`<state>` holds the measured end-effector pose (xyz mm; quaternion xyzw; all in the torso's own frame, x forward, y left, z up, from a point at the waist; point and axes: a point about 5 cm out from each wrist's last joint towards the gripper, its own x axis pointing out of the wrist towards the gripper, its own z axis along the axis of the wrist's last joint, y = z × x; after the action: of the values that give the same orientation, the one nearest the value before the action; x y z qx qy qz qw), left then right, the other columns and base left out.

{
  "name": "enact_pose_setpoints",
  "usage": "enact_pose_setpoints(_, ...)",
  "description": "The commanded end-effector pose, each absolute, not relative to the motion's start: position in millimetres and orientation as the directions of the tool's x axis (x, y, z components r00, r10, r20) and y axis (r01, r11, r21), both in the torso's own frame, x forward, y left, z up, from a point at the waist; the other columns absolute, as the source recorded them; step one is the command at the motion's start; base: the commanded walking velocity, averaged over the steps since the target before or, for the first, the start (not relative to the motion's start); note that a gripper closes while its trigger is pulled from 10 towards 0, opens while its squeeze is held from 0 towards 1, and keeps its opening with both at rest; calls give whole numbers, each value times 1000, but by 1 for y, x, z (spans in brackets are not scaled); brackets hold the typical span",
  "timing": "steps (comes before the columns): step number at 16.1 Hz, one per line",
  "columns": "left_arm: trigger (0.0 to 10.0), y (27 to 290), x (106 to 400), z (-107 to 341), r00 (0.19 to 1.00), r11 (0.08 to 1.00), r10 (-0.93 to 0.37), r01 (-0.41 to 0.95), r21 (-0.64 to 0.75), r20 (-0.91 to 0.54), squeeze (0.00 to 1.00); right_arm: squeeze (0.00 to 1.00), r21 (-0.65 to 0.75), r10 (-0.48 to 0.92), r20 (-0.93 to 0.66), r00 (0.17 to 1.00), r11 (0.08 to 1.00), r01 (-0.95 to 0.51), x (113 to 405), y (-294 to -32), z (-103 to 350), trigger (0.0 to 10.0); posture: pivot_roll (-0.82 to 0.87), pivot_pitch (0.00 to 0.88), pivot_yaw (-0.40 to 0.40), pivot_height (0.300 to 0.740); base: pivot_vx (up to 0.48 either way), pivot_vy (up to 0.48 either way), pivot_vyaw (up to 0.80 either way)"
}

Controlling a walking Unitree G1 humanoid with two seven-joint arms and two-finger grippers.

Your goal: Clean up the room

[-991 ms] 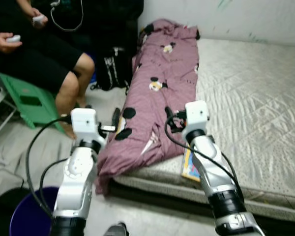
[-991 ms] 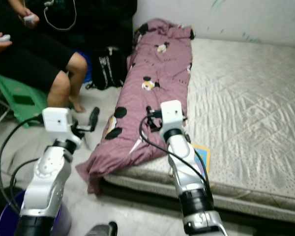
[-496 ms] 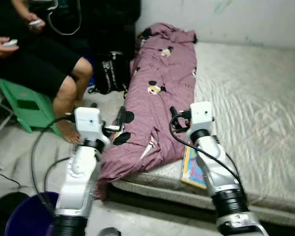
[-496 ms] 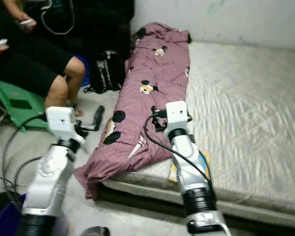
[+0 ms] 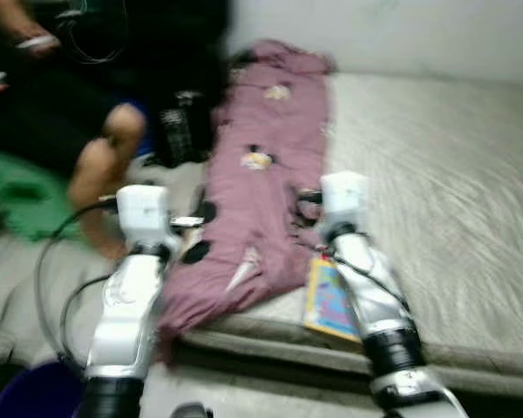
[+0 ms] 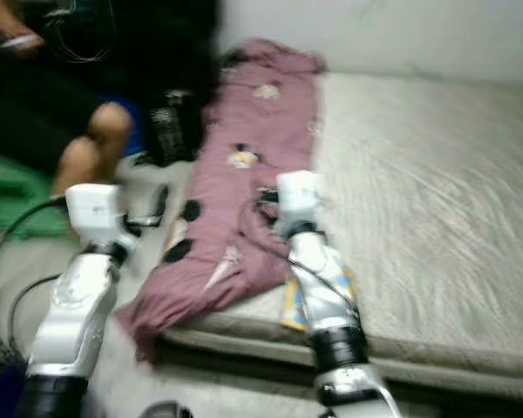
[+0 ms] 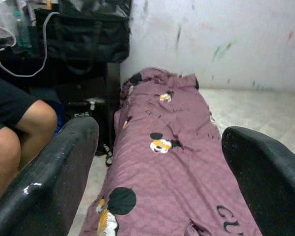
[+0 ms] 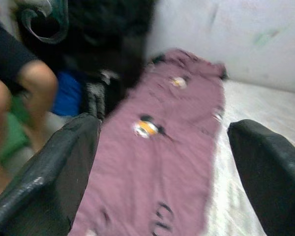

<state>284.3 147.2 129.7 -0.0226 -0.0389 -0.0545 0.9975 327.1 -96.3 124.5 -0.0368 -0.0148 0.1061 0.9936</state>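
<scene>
Pale quilted mattress takes up most of the scene, lying low on the grey floor against a scuffed white wall. Both head views are smeared now where half a second ago they were sharp, and the whole scene has slid sideways, so the camera is swinging; the things themselves lie as they did. I judge the robot is still settling its stance at the mattress, with no pickup started.

Along the mattress's left edge lies the long mauve cartoon-print quilt, rolled into a bolster. Its long axis runs straight away from the robot: the far end is bunched against the wall, and the near end droops off the mattress's front corner toward the floor. Left of the mattress sits a person on a green plastic stool, beside a black bag.

On the mattress's front edge, just right of the quilt's near end, lies a flat yellow and blue picture book, partly behind the right arm.

Left pincer hangs over the quilt's near end with fingers spread wide and empty. Right pincer hangs over the same stretch, likewise wide apart and holding nothing.
</scene>
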Motion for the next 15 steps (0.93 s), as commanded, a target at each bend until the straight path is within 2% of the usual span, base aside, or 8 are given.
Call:
enact_pose_setpoints(1,10000,135,286,131,987,989,-139,143,-41,78,0,0,-84,156,13,988,984,-154,327,-115,122,10000,-5,0,2,740,0,0,0)
enact_pose_setpoints(3,10000,135,286,131,987,989,-138,142,-41,76,0,0,-80,150,5,989,986,-149,328,-116,121,10000,-5,0,2,740,0,0,0)
enact_pose_setpoints(6,10000,133,286,131,985,988,-149,152,-31,82,0,0,-72,144,0,990,987,-144,328,-117,120,10000,-5,0,1,740,0,0,-748)
enact_pose_setpoints(8,10000,133,286,132,983,986,-158,161,-36,89,0,0,-75,147,4,989,986,-147,329,-117,120,10000,-5,0,-1,740,0,0,0)
enact_pose_setpoints(15,10000,130,286,133,980,983,-175,179,-35,93,0,0,-75,148,0,989,986,-148,329,-117,119,10000,-5,0,-1,740,0,-316,0)
